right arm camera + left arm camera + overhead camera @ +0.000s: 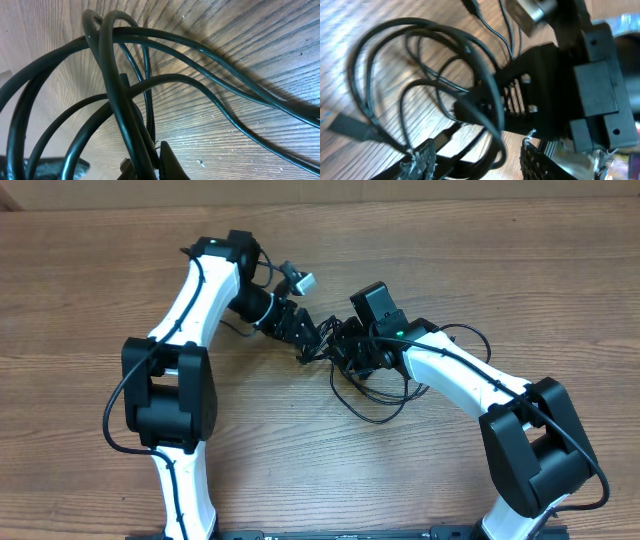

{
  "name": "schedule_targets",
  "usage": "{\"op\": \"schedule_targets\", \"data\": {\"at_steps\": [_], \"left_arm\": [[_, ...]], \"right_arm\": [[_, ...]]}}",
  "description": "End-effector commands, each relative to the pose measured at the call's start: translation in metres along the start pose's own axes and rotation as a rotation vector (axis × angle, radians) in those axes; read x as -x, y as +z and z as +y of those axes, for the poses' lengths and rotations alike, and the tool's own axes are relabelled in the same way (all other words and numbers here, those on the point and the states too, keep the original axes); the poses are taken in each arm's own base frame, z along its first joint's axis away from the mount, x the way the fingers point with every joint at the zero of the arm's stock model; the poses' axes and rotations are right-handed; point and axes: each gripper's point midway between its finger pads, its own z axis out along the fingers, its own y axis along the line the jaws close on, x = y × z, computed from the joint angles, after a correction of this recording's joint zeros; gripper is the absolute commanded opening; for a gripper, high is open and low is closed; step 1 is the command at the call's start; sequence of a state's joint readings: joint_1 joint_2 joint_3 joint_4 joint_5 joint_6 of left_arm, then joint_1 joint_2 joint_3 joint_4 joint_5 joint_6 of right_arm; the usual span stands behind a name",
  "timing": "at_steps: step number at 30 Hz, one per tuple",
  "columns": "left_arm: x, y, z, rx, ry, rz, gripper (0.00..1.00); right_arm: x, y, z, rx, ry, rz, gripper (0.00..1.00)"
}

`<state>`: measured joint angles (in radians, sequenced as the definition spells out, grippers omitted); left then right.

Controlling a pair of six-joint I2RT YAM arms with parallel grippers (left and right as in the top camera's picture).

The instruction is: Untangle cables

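at the centre of the surface [500,260]: cables bunched between the two end effectors

the cables [114,85] lie in a tangled bundle of thin black loops on the wooden surface, near the middle and just in front of the right arm's wrist. several loops spill outward from under that arm. the left end effector [477,162] reaches in from the left, its fingers [422,160] spread wide, with dark strands passing through the gap between them. whether those strands touch the pads cannot be told. the right end effector [345,350] sits just beside the left one, directly over the bundle. from its own wrist view only one dark fingertip [170,162] shows, with strands crossing close against it. this end effector is pressed together.
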<state>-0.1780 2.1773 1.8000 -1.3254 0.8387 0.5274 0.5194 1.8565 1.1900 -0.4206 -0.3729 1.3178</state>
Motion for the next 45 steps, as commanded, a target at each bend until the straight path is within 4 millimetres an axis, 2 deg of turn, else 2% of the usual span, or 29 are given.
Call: {"op": "schedule_targets", "data": {"at_steps": [1,6,13,19,25,32,37,45], "left_arm": [[0.001,0.002,-0.008,-0.029,0.119,-0.003,0.49],[0.001,0.003,-0.008,-0.027,0.119,0.0,0.29],[0.001,0.004,-0.007,-0.025,0.123,0.001,0.09],[-0.001,0.005,-0.003,-0.005,0.123,0.015,0.04],[-0.004,0.005,0.004,0.035,0.128,0.036,0.04],[-0.016,0.0,0.034,0.203,0.068,0.118,0.05],[-0.02,-0.004,0.048,0.284,0.038,0.147,0.04],[-0.021,-0.007,0.056,0.329,0.029,0.158,0.04]], "right_arm": [[-0.003,-0.004,0.006,0.016,-0.021,0.011,0.04],[-0.003,-0.004,0.006,0.017,-0.021,0.011,0.04],[-0.003,-0.004,0.006,0.016,-0.021,0.011,0.04],[-0.003,-0.004,0.006,0.016,-0.021,0.011,0.04],[-0.006,-0.004,0.007,0.02,-0.021,0.026,0.04],[-0.017,-0.007,0.01,0.043,-0.019,0.118,0.04],[-0.025,-0.017,0.014,0.092,-0.051,0.238,0.04],[-0.019,-0.043,0.022,0.207,-0.096,0.388,0.04]]}}
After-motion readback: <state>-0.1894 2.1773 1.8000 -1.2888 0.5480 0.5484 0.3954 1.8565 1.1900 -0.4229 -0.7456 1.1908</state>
